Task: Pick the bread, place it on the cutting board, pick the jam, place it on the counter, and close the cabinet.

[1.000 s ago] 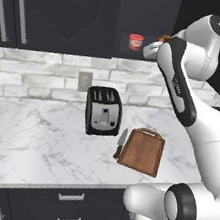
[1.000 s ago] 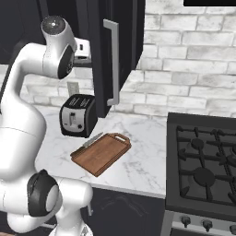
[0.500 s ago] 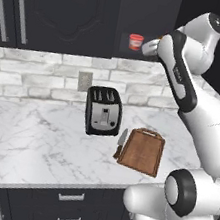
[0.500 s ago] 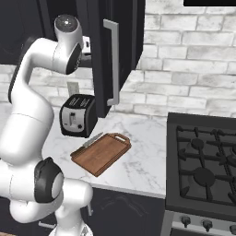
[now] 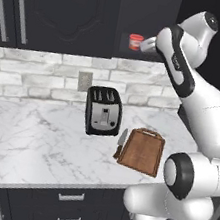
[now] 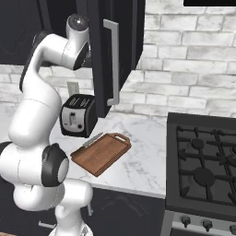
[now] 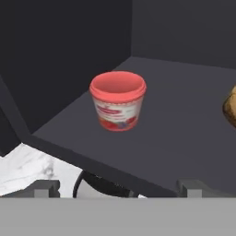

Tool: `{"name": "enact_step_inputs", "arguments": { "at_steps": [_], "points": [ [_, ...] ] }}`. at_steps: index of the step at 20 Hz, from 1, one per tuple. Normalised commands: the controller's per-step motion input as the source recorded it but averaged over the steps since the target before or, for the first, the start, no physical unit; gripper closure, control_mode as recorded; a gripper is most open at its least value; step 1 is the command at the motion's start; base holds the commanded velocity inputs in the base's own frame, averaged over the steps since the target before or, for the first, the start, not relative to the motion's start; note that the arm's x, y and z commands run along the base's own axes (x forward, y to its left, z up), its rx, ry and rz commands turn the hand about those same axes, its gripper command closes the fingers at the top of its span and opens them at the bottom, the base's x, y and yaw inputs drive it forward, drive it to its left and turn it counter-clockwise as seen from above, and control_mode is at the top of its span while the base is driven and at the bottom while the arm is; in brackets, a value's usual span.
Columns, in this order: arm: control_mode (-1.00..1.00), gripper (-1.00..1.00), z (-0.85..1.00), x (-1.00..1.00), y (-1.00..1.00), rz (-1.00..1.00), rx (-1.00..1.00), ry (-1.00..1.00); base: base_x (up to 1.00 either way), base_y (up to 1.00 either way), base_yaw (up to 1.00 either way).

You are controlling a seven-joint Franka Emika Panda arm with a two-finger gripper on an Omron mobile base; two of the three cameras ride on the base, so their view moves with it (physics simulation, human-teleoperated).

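Cabinet [image 6: 117, 55]: door swung out, handle facing us; we still have it to close, last of all.

Counter [image 5: 31, 139]: we find the toaster [image 5: 103, 111] at its back edge and the board [image 5: 142, 150] at the front right edge, bare, with a knife [image 5: 121, 141] along its left side.

Shelf [image 7: 184, 124] inside the cabinet: jam [image 7: 118, 101] stands upright in the middle, well back from the front edge; bread [image 7: 230, 107] sits at the far right, cut by the frame.

Gripper [image 7: 117, 188]: fingers spread wide, holding nothing, hanging just outside the shelf's front edge.

Step, as we judge it: the reach for the jam. The hand faces the jam, so next we must push in.
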Motion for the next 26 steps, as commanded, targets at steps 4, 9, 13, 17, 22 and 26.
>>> {"name": "enact_step_inputs", "arguments": {
  "at_steps": [4, 9, 13, 17, 22, 26],
  "points": [
    [-1.00, -1.00, 0.00, 0.43, 0.03, 0.05, 0.00, 0.00, 0.00, 0.00, 0.00],
    [-1.00, -1.00, 0.00, 0.38, 0.06, 0.04, 0.00, 0.00, 0.00, 0.00, 0.00],
    [-1.00, -1.00, 0.00, 0.31, 0.10, 0.05, 0.00, 0.00, 0.00, 0.00, 0.00],
    [-1.00, -1.00, 0.00, 0.23, 0.14, 0.07, 0.00, 0.00, 0.00, 0.00, 0.00],
    [-1.00, -1.00, 0.00, 0.16, 0.11, 0.06, 0.00, 0.00, 0.00, 0.00, 0.00],
    [-1.00, -1.00, 0.00, 0.15, 0.04, 0.08, 0.00, 0.00, 0.00, 0.00, 0.00]
  ]
}}
